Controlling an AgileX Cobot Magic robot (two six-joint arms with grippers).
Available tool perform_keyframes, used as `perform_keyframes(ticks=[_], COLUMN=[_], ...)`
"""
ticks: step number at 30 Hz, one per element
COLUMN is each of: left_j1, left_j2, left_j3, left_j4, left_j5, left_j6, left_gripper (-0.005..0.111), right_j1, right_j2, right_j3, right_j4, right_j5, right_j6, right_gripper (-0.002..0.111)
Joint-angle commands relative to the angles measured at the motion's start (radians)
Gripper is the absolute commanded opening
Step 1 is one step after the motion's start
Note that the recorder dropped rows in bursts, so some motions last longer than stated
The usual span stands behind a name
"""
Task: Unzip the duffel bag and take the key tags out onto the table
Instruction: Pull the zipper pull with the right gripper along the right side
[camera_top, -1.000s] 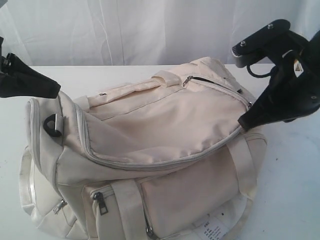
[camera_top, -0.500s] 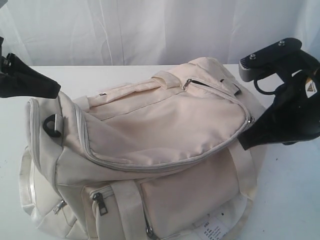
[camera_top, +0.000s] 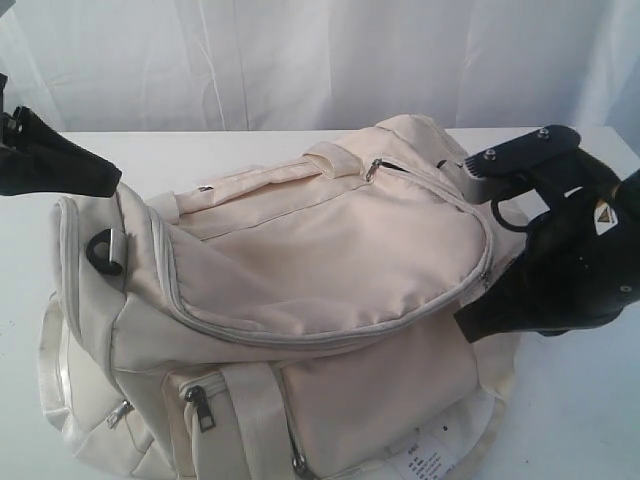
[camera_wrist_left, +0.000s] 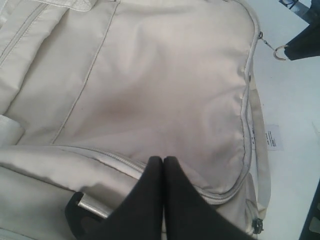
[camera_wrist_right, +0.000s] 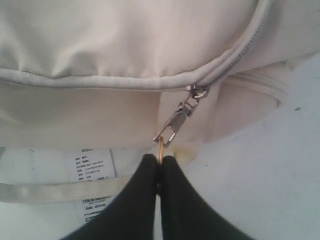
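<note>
White counter (camera_top: 580, 420), pale curtain behind. One duffel bag (camera_top: 330, 260) lies in the middle of it, main zipper open from the far right top down to the pull and closed beyond it, so I'd judge unzipping is only at its start. Its zipper pull (camera_wrist_right: 176, 121) hangs at the bag's end corner, and the right tool (camera_wrist_right: 159, 162) is pinching the pull's small ring, tips tight on it. At the bag's opposite end, just beside the black ring (camera_top: 103, 250), the left tool (camera_wrist_left: 163, 160) has its tips pressed together; can't tell if fabric is caught between them. To do this well: drag the pull along the curved track in line with the teeth, not up or away from the bag, with the far end braced so the cloth doesn't bunch. Risk is the thin ring slipping out of the pinch. No key tags in view, presumably inside the bag. Count: one bag, two tools, one main pull, one black ring, one printed label (camera_wrist_right: 92, 164) beside the bag's edge.
</note>
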Motion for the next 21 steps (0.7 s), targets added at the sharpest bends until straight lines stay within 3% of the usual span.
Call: perform_keyframes(ticks=[1,14,21], left_j1=[-0.001,-0.001,-0.001], left_j2=[-0.01,-0.01,-0.01], left_j3=[0.01,0.01,0.01], left_j4=[-0.02,-0.02,-0.02], left_j5=[0.022,0.022,0.022], left_j6=[0.003,0.003,0.003], left_gripper=[0.0,0.0,0.0], right_j1=[-0.001,-0.001,-0.001], right_j2=[-0.007,-0.007,-0.007], right_j3=[0.033,0.11,0.125], right_j4=[0.124,0.364,0.583], right_j5=[-0.014,-0.064,-0.077], right_j6=[-0.078,-0.251,-0.407], right_gripper=[0.0,0.0,0.0])
